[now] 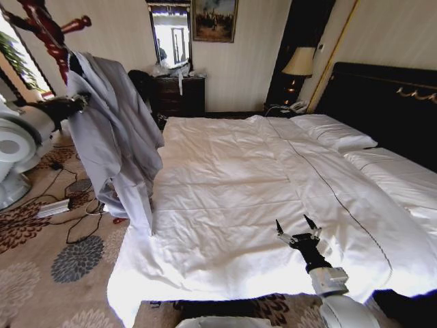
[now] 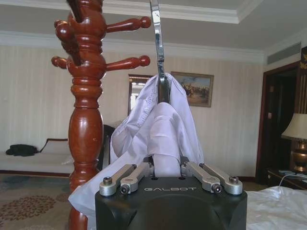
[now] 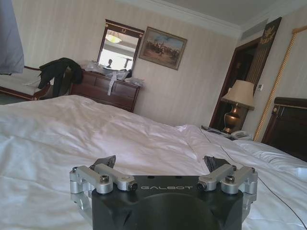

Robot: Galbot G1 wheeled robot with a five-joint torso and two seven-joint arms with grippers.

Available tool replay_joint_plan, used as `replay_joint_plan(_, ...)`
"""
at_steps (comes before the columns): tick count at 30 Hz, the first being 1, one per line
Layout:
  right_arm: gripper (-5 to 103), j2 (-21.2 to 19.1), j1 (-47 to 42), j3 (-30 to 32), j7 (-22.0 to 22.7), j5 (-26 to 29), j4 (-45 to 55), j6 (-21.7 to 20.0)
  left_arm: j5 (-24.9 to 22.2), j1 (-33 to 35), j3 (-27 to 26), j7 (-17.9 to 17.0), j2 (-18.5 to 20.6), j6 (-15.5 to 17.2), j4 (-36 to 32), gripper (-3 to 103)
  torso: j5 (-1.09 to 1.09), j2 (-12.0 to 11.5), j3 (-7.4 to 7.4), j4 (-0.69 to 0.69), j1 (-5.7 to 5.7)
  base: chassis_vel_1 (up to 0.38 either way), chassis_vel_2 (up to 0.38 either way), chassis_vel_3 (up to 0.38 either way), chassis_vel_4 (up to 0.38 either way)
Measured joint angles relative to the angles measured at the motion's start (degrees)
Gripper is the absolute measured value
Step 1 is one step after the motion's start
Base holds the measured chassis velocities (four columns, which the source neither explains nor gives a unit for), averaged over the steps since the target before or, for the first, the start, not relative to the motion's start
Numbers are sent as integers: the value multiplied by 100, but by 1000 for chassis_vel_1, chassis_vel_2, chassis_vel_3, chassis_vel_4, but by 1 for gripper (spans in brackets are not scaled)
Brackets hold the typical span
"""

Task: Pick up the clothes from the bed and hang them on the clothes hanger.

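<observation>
Jaws on your left gripper (image 2: 168, 167) are pinched onto the clothes (image 1: 113, 130), the pale grey-blue shirt, with a fold of fabric bunched between the linkages in the left wrist view. You hold it up beside the wooden coat stand (image 2: 85, 120), off the bed's left side, probably so the shirt hangs free and its shoulders stay spread. In that same view the silver hook (image 2: 157, 43) of the clothes hanger rises straight out of the collar, so the shirt seems already draped over the hanger; the black shoulder bar itself is hidden under the cloth. Whether the hook has caught on a peg you cannot tell from here.

Your right gripper (image 1: 298, 234) has its jaws spread wide with nothing between them, hovering just above the white duvet near the side of the bed (image 1: 225, 178) closest to you, toward its right corner. It looks parked there to stay clear of the hanging work. The shirt's hem hangs by the bed's left edge, well above the carpet.
</observation>
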Motion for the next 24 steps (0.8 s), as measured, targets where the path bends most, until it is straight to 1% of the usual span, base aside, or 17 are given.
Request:
replay_joint_plan(3,100,0,0,0,0,0,0,0,47,-351,355,64,-154,-65,437,18,-1,0,0,2,0,0,0,0,0)
replay_joint_plan(4,100,0,0,0,0,0,0,0,47,-351,355,64,-154,-65,437,18,-1,0,0,2,0,0,0,0,0)
replay_joint_plan(7,100,0,0,-1,0,0,0,0,149,-668,714,81,-388,-116,805,18,-1,0,0,0,0,0,0,0,0)
replay_joint_plan(8,100,0,1,-1,0,0,0,0,279,-747,898,118,-552,-126,923,18,-1,0,0,-2,0,0,0,0,0)
replay_joint_plan(9,100,0,1,-1,0,0,0,0,279,-747,898,118,-552,-126,923,18,-1,0,0,-2,0,0,0,0,0)
replay_joint_plan(11,100,0,0,0,0,0,0,0,397,-751,1021,129,-720,-130,983,18,-1,0,1,-3,1,0,0,0,0)
replay_joint_plan(12,100,0,0,0,0,0,0,0,416,-755,1056,125,-774,-133,999,18,0,0,0,-2,0,0,0,0,0)
replay_joint_plan(13,100,0,0,-1,0,0,0,0,434,-883,1230,93,-928,-134,1079,18,-2,0,0,3,0,0,0,0,0)
replay_joint_plan(14,100,0,0,0,-1,0,0,0,433,-1048,1386,68,-1012,-132,1172,18,-3,0,1,3,0,0,0,0,0)
replay_joint_plan(15,100,0,0,0,-1,0,0,0,433,-1048,1386,68,-1012,-132,1172,18,-3,0,1,3,0,0,0,0,0)
replay_joint_plan(16,100,0,0,-1,0,0,0,0,420,-1257,1575,61,-1088,-125,1278,18,-2,0,1,3,0,0,0,0,0)
replay_joint_plan(18,100,0,0,-1,0,0,0,0,404,-1761,2004,79,-1239,-115,1562,18,-1,0,1,-1,0,0,0,0,0)
replay_joint_plan(19,100,0,0,0,0,0,0,0,391,-2292,2382,119,-1383,-114,1860,18,-1,-1,1,-5,1,0,0,0,0)
replay_joint_plan(20,100,0,0,0,0,0,0,0,375,-2645,2600,140,-1487,-117,2053,18,2,0,1,-5,1,0,0,0,0)
replay_joint_plan(21,100,0,0,0,0,0,0,0,375,-2645,2600,140,-1487,-117,2053,18,2,0,1,-5,1,0,0,0,0)
replay_joint_plan(23,100,0,1,-1,0,0,0,0,371,-2976,2808,172,-1609,-118,2265,18,5,0,0,-4,1,0,0,0,0)
replay_joint_plan(24,100,0,0,0,0,0,0,0,374,-3245,2996,178,-1745,-117,2458,18,3,0,0,0,0,0,0,0,0)
